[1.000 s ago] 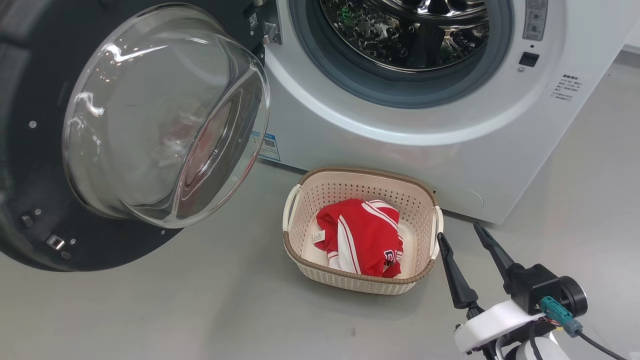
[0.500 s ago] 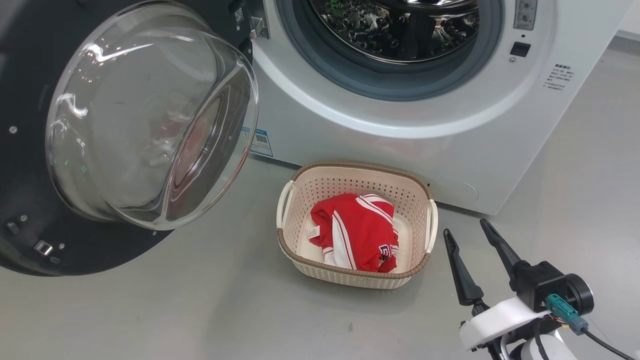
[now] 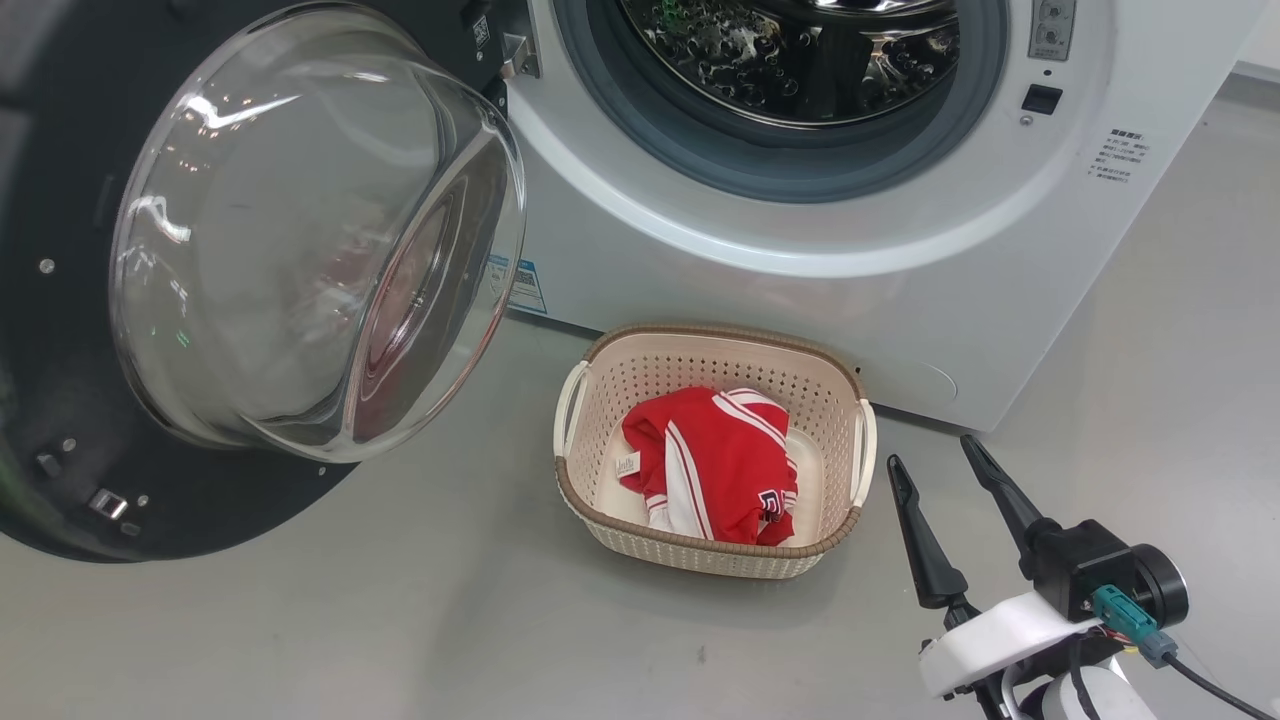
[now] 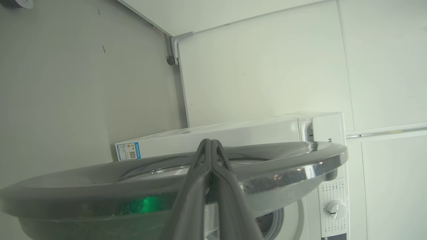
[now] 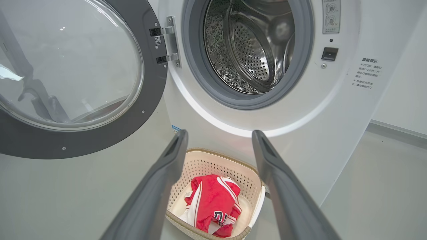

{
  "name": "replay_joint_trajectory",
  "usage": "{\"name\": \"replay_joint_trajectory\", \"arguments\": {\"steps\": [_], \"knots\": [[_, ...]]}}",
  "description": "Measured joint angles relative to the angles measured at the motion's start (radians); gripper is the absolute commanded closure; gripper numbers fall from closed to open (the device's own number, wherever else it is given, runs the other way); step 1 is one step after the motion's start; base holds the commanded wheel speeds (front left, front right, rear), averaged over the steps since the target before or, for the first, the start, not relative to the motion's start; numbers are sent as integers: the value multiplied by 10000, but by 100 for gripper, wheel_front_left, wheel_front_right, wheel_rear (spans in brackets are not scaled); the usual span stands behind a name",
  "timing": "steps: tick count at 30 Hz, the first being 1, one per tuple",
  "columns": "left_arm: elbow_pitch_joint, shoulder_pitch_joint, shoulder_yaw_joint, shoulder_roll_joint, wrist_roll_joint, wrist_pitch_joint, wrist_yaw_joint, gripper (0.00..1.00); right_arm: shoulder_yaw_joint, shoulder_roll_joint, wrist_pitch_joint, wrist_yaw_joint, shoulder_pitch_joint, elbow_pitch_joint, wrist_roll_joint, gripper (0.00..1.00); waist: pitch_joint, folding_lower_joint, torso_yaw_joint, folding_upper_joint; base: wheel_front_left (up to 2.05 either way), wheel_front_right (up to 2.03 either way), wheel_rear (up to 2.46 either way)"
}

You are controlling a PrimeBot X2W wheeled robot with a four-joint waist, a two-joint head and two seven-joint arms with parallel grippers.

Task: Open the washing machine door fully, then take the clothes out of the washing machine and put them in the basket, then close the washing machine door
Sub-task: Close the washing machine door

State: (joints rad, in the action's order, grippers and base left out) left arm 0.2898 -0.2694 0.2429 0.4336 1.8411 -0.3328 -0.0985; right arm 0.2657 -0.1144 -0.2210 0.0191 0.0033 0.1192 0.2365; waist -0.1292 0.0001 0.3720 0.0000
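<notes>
The washing machine door (image 3: 60, 350) stands swung open at the left, its glass bowl (image 3: 320, 240) bulging toward me. The white washing machine (image 3: 800, 300) shows its steel drum (image 5: 253, 46) with no fabric visible inside. On the floor in front sits the cream basket (image 3: 720, 335) holding a red jersey with white stripes (image 3: 715, 460); a plain red garment is not visible. My right gripper (image 3: 930, 453) hangs open just right of the basket, nothing between its fingers. My left gripper (image 4: 210, 144) is shut, fingers together at the outer rim of the door (image 4: 293, 163).
Grey floor (image 3: 450, 620) spreads before the machine. A white wall and panels (image 4: 267, 66) stand behind it. The control knob (image 4: 335, 209) is on the machine's front. A blue label (image 3: 525, 285) sits low on the front panel, close to the bowl's edge.
The camera shifted a second ago, then held. Since half a second ago the door has swung slightly toward the machine. The basket, the jersey and the right gripper stay put.
</notes>
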Motion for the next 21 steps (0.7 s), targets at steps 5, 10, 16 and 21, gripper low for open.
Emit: {"name": "replay_joint_trajectory", "arguments": {"steps": [5,10,16,21], "knots": [[-13,-26,-190,23,282,-671,240,100,-2,2,0,0,-6,2,2,0,15,0,-24,0,0,0,0],[-100,-27,-378,-150,917,-1609,414,100,-2,0,0,-2,-14,4,2,0,27,0,-64,0,0,0,0],[-337,-17,-573,-138,1302,-2475,527,100,0,0,0,-12,-15,4,2,0,22,0,-104,0,0,0,0],[-598,11,-849,-134,1404,-3124,744,100,0,0,-2,-13,-20,4,2,0,2,0,-141,0,0,0,0]]}}
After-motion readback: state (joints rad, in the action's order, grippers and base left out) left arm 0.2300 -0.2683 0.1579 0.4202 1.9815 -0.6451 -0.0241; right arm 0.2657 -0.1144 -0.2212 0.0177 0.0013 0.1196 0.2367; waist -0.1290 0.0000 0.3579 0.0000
